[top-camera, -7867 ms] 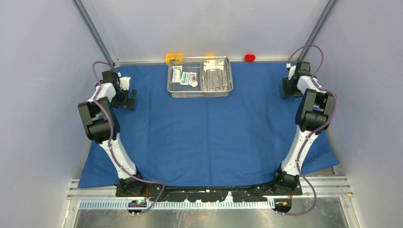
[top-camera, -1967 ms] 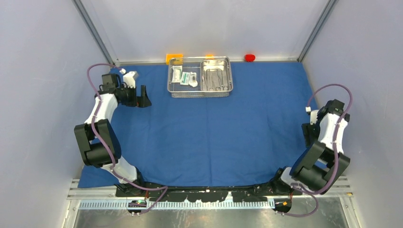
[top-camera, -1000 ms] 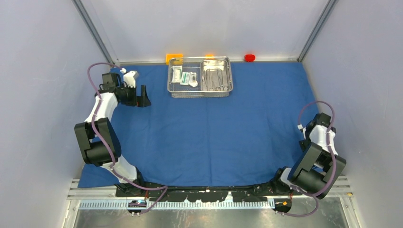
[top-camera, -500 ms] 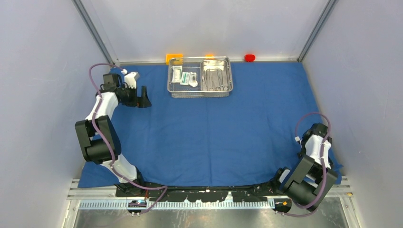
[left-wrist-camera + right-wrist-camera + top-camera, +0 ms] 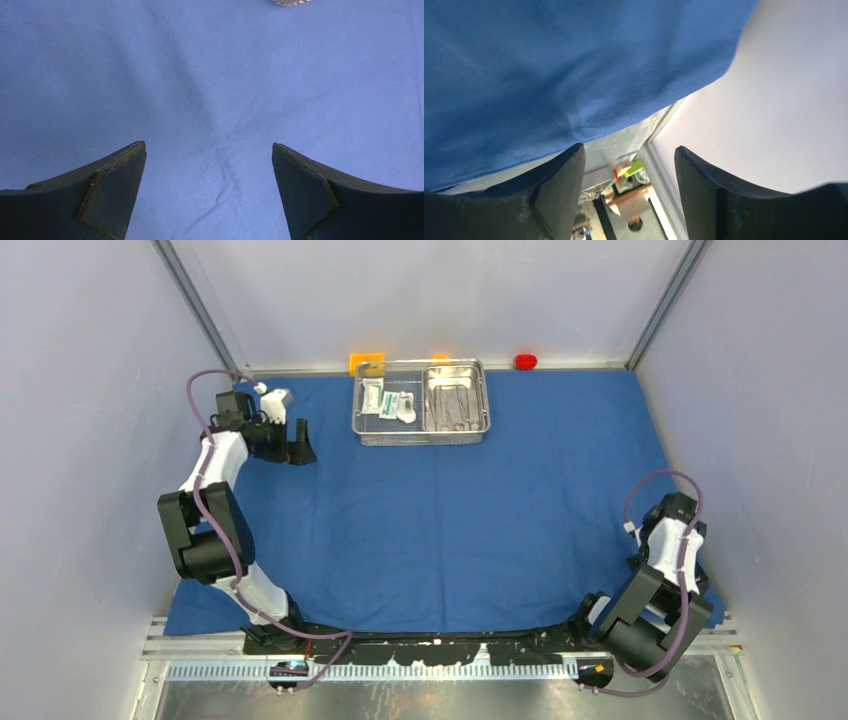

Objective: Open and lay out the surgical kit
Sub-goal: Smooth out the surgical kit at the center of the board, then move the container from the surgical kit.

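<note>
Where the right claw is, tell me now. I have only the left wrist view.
Observer: The right claw hangs at the near right edge of the blue cloth, close to the side wall.
Operator: Give me its jaws.
Observer: Open, with nothing between them; the cloth's edge shows just past the fingertips.
Operator: Report what the basket holds.
Observer: The wire-mesh basket at the cloth's far edge holds white packets on its left side and a steel tray on its right.
</note>
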{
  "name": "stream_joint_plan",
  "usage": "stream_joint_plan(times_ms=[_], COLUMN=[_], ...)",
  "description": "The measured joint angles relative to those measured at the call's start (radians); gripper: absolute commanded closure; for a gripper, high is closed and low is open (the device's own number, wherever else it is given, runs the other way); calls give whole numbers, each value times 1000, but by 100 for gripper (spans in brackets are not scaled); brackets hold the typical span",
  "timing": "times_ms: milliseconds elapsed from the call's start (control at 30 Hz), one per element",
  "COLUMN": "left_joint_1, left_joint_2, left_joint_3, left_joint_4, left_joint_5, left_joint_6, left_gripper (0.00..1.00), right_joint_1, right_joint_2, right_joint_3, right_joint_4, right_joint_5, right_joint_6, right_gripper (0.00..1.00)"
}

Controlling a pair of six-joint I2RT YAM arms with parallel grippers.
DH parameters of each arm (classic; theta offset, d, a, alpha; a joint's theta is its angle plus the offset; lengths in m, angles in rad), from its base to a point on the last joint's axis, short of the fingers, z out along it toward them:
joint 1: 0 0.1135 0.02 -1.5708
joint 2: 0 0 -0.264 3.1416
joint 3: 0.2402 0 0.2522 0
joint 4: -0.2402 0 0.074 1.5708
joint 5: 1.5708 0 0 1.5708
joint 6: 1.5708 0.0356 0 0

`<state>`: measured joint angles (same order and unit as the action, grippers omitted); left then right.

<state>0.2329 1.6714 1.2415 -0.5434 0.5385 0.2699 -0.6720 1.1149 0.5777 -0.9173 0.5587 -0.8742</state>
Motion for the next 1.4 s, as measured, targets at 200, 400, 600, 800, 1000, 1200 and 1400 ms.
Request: stream_joint_plan(times_ms=[200, 400, 600, 800, 1000, 1200, 1400], left_joint_1=[2, 46, 154, 209, 206, 127, -92], left_joint_2=[0, -5, -36, -77, -114, -139, -121], left_joint_3=[1, 0, 0, -19, -63, -64, 6], left_joint_4=[-2, 7, 13, 23, 42, 77, 90], left_joint_5=[-82, -155, -171, -138, -11, 38, 30], left_joint_6=[-1, -27, -72, -90, -127, -132, -137], left_gripper=[0, 0, 0, 0, 0, 0, 3], right_joint_1=[1, 91, 319, 448, 560, 638, 730], right_joint_2=[90, 141, 218, 280, 293, 314, 369], right_joint_3=[240, 389, 419, 481, 515, 574, 646], right_joint_4=[-65, -52, 21, 132, 235, 324, 407], right_joint_5=[-188, -354, -430, -509, -616, -721, -772], right_joint_6=[83, 196, 326, 431, 511, 590, 663], right_gripper=[29, 27, 25, 23, 18, 16, 18])
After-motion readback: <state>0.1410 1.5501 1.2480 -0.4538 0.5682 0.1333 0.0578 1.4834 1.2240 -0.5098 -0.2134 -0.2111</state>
